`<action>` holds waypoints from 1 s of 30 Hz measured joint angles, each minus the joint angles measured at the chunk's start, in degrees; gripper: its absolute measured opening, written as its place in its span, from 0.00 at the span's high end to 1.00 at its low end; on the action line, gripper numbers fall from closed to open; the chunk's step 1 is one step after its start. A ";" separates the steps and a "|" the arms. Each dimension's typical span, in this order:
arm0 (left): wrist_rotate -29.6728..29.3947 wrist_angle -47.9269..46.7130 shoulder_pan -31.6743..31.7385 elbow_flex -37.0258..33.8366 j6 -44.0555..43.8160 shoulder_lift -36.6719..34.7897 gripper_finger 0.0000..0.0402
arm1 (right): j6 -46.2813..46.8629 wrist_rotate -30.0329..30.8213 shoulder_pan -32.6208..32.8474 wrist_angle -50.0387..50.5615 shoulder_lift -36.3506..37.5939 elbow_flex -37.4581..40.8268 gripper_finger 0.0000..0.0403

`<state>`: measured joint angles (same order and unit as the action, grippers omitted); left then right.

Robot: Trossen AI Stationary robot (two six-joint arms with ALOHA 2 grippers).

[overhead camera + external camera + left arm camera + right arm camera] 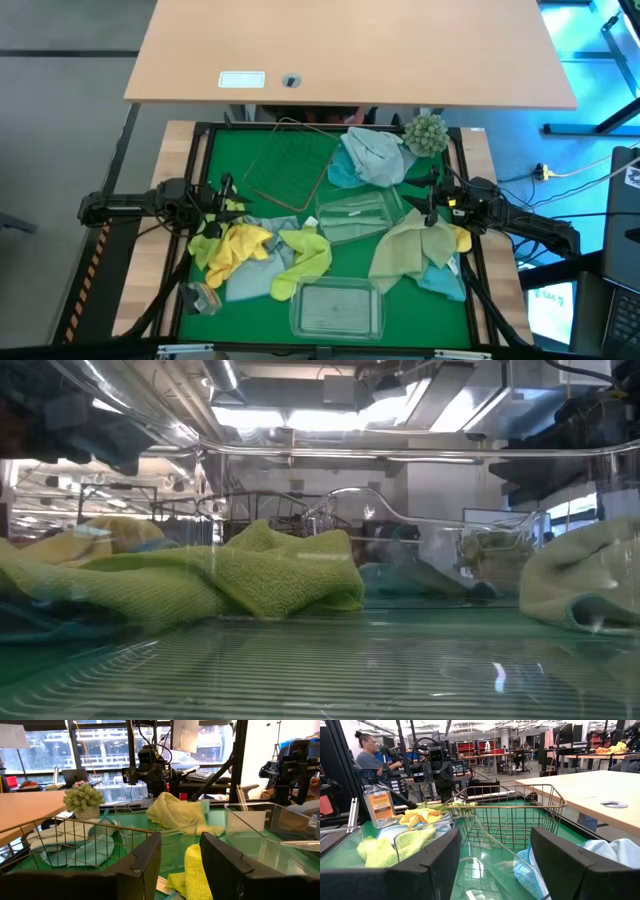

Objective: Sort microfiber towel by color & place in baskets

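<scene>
Towels lie in heaps on the green mat. Yellow towels, a lime towel and a pale blue one are at the left. An olive towel, over a teal one and a yellow one, is at the right. Light blue towels lie far of centre. The wire basket stands far left of centre, one clear tub at the middle, another at the near edge. My left gripper is open over a yellow towel. My right gripper is open beside the olive towel.
A grey-green ball plant stands at the far right of the mat. A small bottle with an orange label stands near the mat's near left corner. A black frame borders the mat. A wooden desk lies beyond. A person sits in the room.
</scene>
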<state>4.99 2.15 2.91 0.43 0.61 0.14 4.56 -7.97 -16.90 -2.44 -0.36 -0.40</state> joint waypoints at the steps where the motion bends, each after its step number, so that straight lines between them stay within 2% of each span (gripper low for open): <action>1: 0.00 0.00 0.00 0.00 0.00 0.00 0.67 | 0.02 0.00 -0.01 -0.02 0.00 0.00 0.40; 30: -0.08 0.04 0.01 -0.02 0.01 0.00 0.67 | 2.39 -0.30 -0.01 -0.06 0.00 0.00 0.40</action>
<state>4.92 2.19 2.91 0.40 0.62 0.14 6.95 -8.27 -16.91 -2.49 -0.36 -0.40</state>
